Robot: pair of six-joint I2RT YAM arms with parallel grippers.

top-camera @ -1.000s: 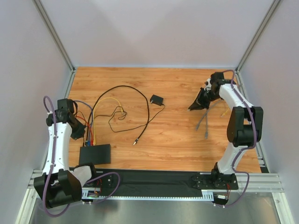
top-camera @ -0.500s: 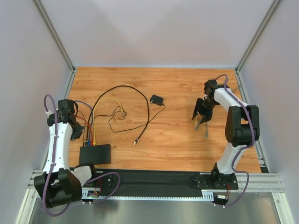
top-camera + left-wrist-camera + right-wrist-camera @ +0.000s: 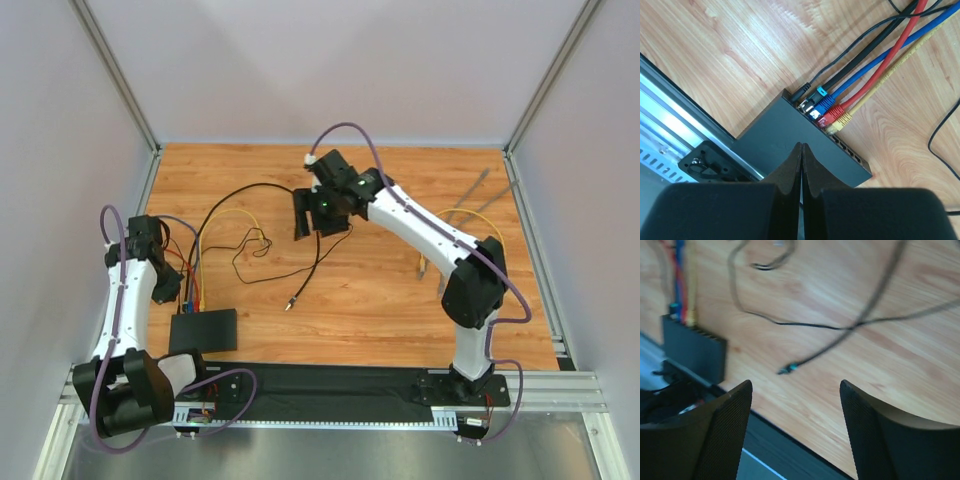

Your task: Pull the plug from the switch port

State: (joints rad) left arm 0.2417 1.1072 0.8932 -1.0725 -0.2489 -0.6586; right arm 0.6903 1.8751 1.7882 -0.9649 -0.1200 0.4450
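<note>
The left hand (image 3: 801, 150) has its fingers pressed together with nothing between them, poised above the switch port (image 3: 790, 135). The switch port lies at the near left of the tabletop (image 3: 400, 300), close to the near rail. Blue (image 3: 826, 102), red (image 3: 836, 112) and yellow (image 3: 842, 120) plugs sit side by side in its far edge.

The right hand (image 3: 795, 385) is spread wide and empty.

The plugs look like small hard plastic with latch tabs, on limp cords. My guess is that pinching the plug body beside the socket, tab squeezed, works better than tugging the cord. The box looks light and may slide unless it is pinned.

Half a second ago the right hand was over the grey leads (image 3: 430, 265) at the right. It has now swung to the far centre, and its view takes in a loose cable end (image 3: 785, 371). The left arm has barely moved.
</note>
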